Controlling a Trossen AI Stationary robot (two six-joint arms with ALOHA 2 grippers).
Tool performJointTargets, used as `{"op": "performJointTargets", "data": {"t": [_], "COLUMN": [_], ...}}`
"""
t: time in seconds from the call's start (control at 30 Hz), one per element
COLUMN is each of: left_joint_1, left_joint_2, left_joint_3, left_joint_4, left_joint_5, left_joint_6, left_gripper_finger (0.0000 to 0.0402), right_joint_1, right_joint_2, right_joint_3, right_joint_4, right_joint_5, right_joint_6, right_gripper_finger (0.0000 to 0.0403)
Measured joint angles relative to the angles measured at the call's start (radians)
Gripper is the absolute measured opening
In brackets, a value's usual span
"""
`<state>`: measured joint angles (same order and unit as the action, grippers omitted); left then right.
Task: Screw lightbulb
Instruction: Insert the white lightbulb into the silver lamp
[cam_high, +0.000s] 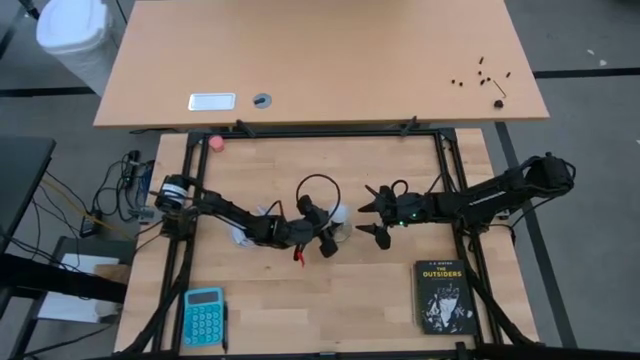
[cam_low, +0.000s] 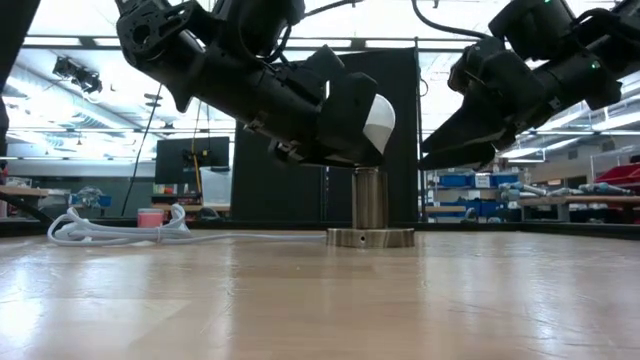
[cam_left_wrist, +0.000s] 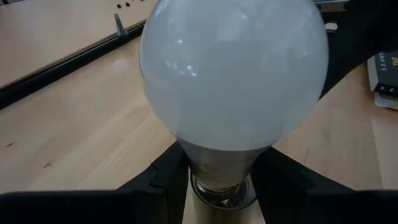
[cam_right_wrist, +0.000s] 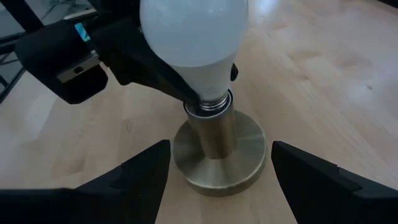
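Lightbulb (cam_right_wrist: 189, 43) sits mid-desk, base threads at the socket (cam_right_wrist: 217, 149) mouth, axis tilted off the socket's vertical; left gripper (cam_right_wrist: 180, 81) pinches its neck, right gripper (cam_high: 375, 215) waits just beside it, fingers spread, holding nothing, so left does the turning.

Counter (cam_high: 300, 310), light wood. On it: socket (cam_right_wrist: 219, 149) between both grippers; book (cam_high: 443, 296) near the right gripper (cam_high: 372, 214); calculator (cam_high: 203, 316), cord (cam_low: 110, 230) and pink cylinder (cam_high: 216, 143) on the left gripper's (cam_high: 325, 225) side.

Lightbulb (cam_left_wrist: 233, 68) top cropped (base threads visible).
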<state>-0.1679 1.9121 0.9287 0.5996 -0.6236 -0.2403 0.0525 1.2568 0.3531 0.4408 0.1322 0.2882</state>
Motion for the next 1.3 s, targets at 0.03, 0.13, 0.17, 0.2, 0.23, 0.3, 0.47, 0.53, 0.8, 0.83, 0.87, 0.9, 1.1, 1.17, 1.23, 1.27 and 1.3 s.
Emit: {"op": "performJointTargets", "data": {"t": [0.03,0.13,0.17,0.2,0.23,0.3,0.47,0.53,0.8,0.83,0.87,0.9,1.1,1.17,1.23,1.27,1.3], "left_joint_1": [0.005,0.019,0.021,0.024,0.026,0.026,0.026,0.026,0.026,0.026,0.026,0.026,0.020,0.017,0.017,0.017,0.017], "left_joint_2": [0.000,0.012,0.017,0.029,0.037,0.047,0.056,0.056,0.056,0.056,0.057,0.057,0.058,0.059,0.059,0.059,0.059], "left_joint_3": [0.000,0.000,0.000,0.002,0.003,0.005,0.006,0.005,0.004,0.004,0.004,0.004,0.003,0.002,0.002,0.002,0.002], "left_joint_4": [0.003,0.019,0.017,0.026,0.043,0.048,0.070,0.074,0.070,0.071,0.072,0.072,0.086,0.092,0.093,0.093,0.093], "left_joint_5": [0.011,0.059,0.074,0.084,0.095,0.096,0.094,0.095,0.112,0.112,0.113,0.113,0.111,0.108,0.108,0.108,0.108], "left_joint_6": [0.000,-0.001,-0.002,-0.003,-0.003,-0.002,0.031,0.049,0.025,0.025,0.025,0.024,0.023,0.031,0.041,0.043,0.045], "left_gripper_finger": [0.0157,0.0157,0.0157,0.0157,0.0157,0.0157,0.0157,0.0157,0.0159,0.0159,0.0159,0.0159,0.0159,0.0159,0.0159,0.0159,0.0161], "right_joint_1": [0.000,0.000,0.000,0.000,0.000,0.000,0.000,-0.002,0.020,0.024,0.027,0.028,0.027,0.027,0.027,0.027,0.027], "right_joint_2": [0.000,0.000,0.000,0.000,0.000,0.000,0.000,0.000,0.002,0.002,0.002,0.002,0.002,0.002,0.002,0.002,0.002], "right_joint_3": [0.000,0.000,0.000,-0.001,-0.001,-0.001,-0.001,-0.001,-0.002,-0.002,-0.002,-0.002,-0.002,-0.002,-0.002,-0.002,-0.002], "right_joint_4": [0.000,0.001,0.001,0.002,0.005,0.007,0.007,0.007,-0.037,-0.028,-0.016,-0.001,0.055,0.055,0.053,0.052,0.051], "right_joint_5": [0.000,0.007,0.012,0.016,0.017,0.020,0.019,-0.016,-0.082,-0.082,-0.081,-0.080,-0.082,-0.098,-0.105,-0.107,-0.107], "right_joint_6": [0.000,0.000,0.000,0.000,-0.001,-0.002,-0.013,-0.018,-0.093,-0.108,-0.120,-0.130,-0.155,-0.158,-0.157,-0.156,-0.156], "right_gripper_finger": [0.0291,0.0291,0.0291,0.0291,0.0291,0.0291,0.0291,0.0291,0.0291,0.0291,0.0291,0.0291,0.0291,0.0291,0.0291,0.0291,0.0291]}}
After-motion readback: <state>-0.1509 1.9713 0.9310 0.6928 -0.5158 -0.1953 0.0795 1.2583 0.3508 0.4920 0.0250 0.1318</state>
